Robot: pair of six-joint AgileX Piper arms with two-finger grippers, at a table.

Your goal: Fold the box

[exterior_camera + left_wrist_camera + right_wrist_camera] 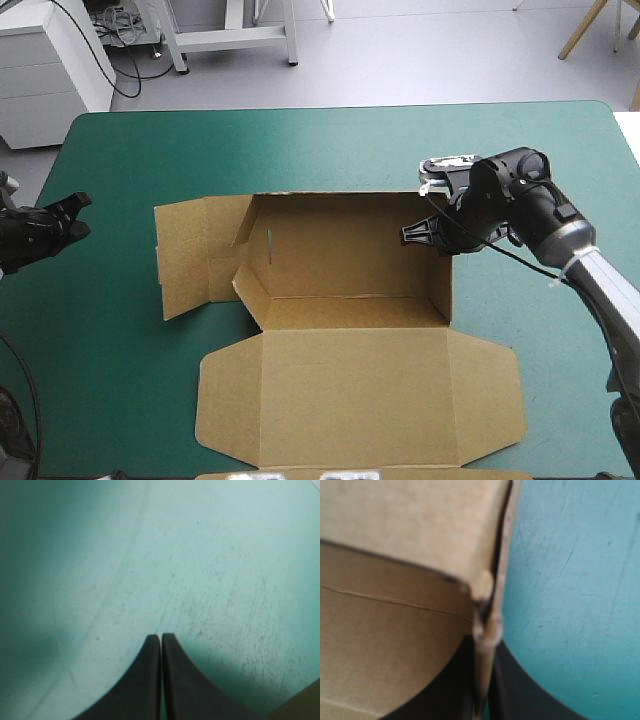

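Here the box (340,265) sits mid-table, half raised, its lid (360,400) flat toward me. My right gripper (484,645) pinches the right wall (446,285), fingers nearly closed on board; I should keep it upright and crease squarely. My left gripper (161,639), closed and empty, hangs over the teal-green cover (110,390), well apart.

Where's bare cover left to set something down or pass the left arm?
Bare teal-green cover: the strip between the box and the table's far edge, and the near left corner beside the flat lid. Crowded: the middle, and the box's right wall, clamped by the right gripper.
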